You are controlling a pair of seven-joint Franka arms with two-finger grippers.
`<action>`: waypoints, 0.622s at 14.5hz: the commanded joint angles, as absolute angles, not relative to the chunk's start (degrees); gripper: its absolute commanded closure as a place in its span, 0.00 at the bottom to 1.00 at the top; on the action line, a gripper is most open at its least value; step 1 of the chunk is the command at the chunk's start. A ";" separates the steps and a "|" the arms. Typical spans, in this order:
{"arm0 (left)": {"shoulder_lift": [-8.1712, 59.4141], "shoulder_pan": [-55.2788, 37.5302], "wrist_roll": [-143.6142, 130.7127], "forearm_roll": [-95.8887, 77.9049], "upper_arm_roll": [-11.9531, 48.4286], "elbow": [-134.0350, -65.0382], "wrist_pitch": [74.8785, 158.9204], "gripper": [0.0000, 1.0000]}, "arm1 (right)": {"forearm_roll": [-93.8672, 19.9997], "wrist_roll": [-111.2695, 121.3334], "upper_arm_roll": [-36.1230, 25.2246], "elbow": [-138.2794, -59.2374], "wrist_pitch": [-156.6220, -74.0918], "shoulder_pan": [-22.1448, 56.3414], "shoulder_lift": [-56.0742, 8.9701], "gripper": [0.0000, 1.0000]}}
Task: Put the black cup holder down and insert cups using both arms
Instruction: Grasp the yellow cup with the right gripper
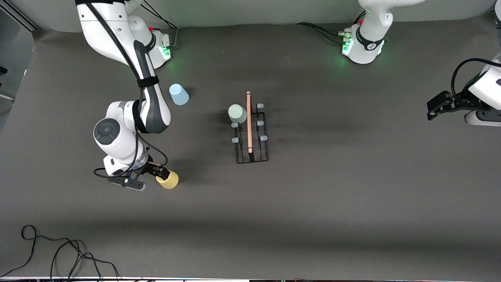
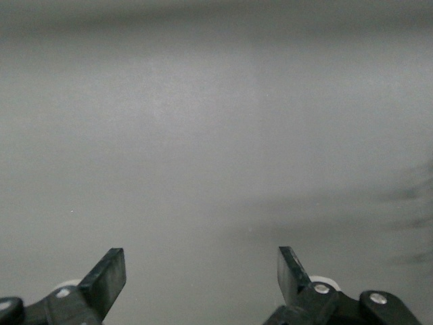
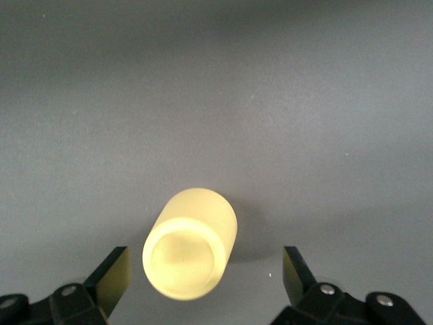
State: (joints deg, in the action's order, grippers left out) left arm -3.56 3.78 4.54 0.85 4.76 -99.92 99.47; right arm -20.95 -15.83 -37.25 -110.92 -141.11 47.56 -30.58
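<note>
Grey tabletop [image 1: 332, 203] carries everything. Right claw [image 3: 203, 274], fingers spread apart, sits low with the yellow cup [image 3: 191, 244] below its fingers, untouched; its arm bends down steeply. Black cup holder [image 1: 251, 133] stands mid-table, the grey-green cup [image 1: 237, 113] on a peg. Blue cup [image 1: 178, 94] rests near the right arm's base. Left claw [image 2: 201, 274], spread apart, waits over bare tabletop.

Front camera high, facing robots; wrist cameras over table [image 1: 313, 203] (only right one shows yellow cup [image 1: 169, 180]).

Black cable [image 1: 58, 250] lies on grey table [image 1: 352, 196].
</note>
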 commanded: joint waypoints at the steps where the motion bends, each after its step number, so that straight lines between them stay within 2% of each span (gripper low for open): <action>1: -4.13 3.43 3.52 1.67 4.75 -99.76 99.23 0.00 | -25.83 -13.54 -36.65 -107.94 -142.56 47.02 -33.83 0.00; 9: -4.04 3.34 3.43 1.67 4.83 -99.84 99.32 0.00 | -27.69 -13.45 -34.81 -105.29 -143.70 47.02 -39.46 0.00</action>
